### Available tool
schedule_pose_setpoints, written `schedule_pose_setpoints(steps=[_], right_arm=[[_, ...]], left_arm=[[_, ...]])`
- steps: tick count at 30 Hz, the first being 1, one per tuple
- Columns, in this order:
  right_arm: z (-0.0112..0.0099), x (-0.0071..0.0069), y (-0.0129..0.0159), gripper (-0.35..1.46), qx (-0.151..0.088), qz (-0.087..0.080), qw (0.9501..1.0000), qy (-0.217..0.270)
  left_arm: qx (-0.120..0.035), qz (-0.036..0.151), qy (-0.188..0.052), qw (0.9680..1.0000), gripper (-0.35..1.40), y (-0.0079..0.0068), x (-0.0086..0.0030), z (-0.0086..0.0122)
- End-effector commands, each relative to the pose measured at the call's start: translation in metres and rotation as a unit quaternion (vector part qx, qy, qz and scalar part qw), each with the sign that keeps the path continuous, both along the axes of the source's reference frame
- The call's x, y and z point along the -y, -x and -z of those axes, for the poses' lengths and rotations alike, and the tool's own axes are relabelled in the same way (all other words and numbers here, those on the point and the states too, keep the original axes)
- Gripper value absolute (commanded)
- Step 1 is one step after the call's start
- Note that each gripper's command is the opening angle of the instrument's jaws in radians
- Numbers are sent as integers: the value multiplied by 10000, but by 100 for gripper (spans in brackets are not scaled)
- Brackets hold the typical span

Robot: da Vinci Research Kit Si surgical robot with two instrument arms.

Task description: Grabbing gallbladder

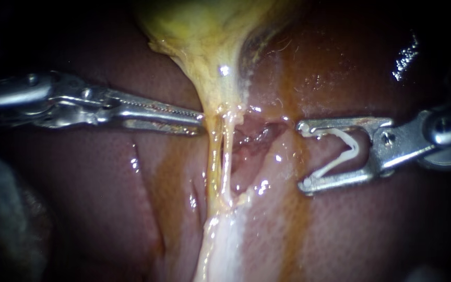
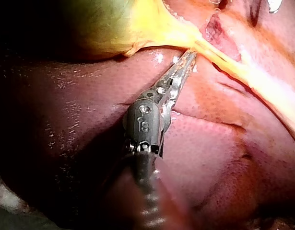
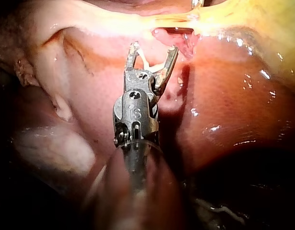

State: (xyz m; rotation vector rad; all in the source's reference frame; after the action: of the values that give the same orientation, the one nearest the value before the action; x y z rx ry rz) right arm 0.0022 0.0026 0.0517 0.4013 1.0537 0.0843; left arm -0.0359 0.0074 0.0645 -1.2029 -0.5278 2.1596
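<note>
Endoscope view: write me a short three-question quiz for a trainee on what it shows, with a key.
1. True or false: the right instrument carries nothing.
2. The tip of the left instrument lies against: A) the narrow lower end of the yellow gallbladder; B) the right instrument; C) a folded cloth.
3. Fill in: the reddish-brown tissue that lies under both instruments is the ____.

Key
1. False: it holds a white clip.
2. A.
3. The liver.
</note>
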Motion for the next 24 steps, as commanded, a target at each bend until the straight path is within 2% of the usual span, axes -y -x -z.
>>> schedule_pose_setpoints(steps=[1,4,8,11,15,18,22,24], right_arm=[[0,0,0,50,0,-1,10000,0],[0,0,0,50,5,-12,10000,8],[-1,0,0,50,6,-14,10000,8],[-1,-1,0,50,6,-14,10000,8],[-1,-1,0,50,6,-14,10000,8],[-1,-1,0,50,6,-14,10000,8],[-1,-1,1,50,6,-14,10000,8],[-1,-1,1,50,6,-14,10000,8]], left_arm=[[10,-5,-7,10000,-35,-1,0,1],[-18,52,-155,9999,-35,-4,-1,7],[-165,46,-306,9994,-35,-9,0,20],[-168,85,-447,9988,-35,-14,-4,33],[-123,45,-544,9984,-35,-27,-24,54],[-156,113,-547,9983,-35,-39,-37,67],[-189,177,-549,9982,-35,-53,-50,77],[-203,200,-545,9981,-35,-57,-52,79]])
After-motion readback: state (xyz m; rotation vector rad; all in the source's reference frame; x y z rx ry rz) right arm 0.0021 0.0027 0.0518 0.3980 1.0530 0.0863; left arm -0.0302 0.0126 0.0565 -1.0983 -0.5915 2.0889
